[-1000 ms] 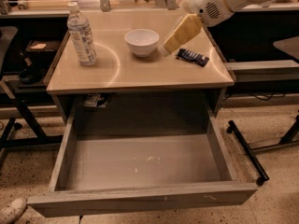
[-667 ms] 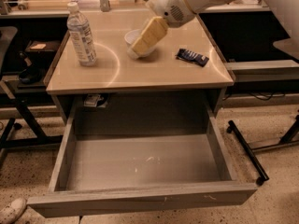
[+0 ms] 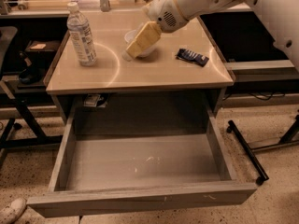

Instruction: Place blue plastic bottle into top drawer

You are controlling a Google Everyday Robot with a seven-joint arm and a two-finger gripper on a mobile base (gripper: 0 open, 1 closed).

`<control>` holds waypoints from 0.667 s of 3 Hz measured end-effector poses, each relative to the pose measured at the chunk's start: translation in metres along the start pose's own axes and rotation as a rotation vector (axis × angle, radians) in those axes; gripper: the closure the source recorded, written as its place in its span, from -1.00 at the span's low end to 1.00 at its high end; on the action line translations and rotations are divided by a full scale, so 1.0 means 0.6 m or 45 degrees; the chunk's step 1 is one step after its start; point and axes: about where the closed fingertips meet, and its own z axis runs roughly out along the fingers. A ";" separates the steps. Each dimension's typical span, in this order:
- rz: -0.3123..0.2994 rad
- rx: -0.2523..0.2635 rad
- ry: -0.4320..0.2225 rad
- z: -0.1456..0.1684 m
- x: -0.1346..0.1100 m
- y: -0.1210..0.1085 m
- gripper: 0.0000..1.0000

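A tan-topped table (image 3: 140, 76) stands on a pale speckled floor (image 3: 280, 204), and warm light draws curved glare lines on its top. Behind it runs a long counter (image 3: 51, 8) crowded with small items. Black stand legs (image 3: 23, 120) rise at the left, and a black footed bar (image 3: 247, 150) lies at the right. The gripper (image 3: 129, 53) hangs over the table's back middle.
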 end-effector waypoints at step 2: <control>0.085 -0.012 -0.127 0.151 -0.026 -0.135 -1.00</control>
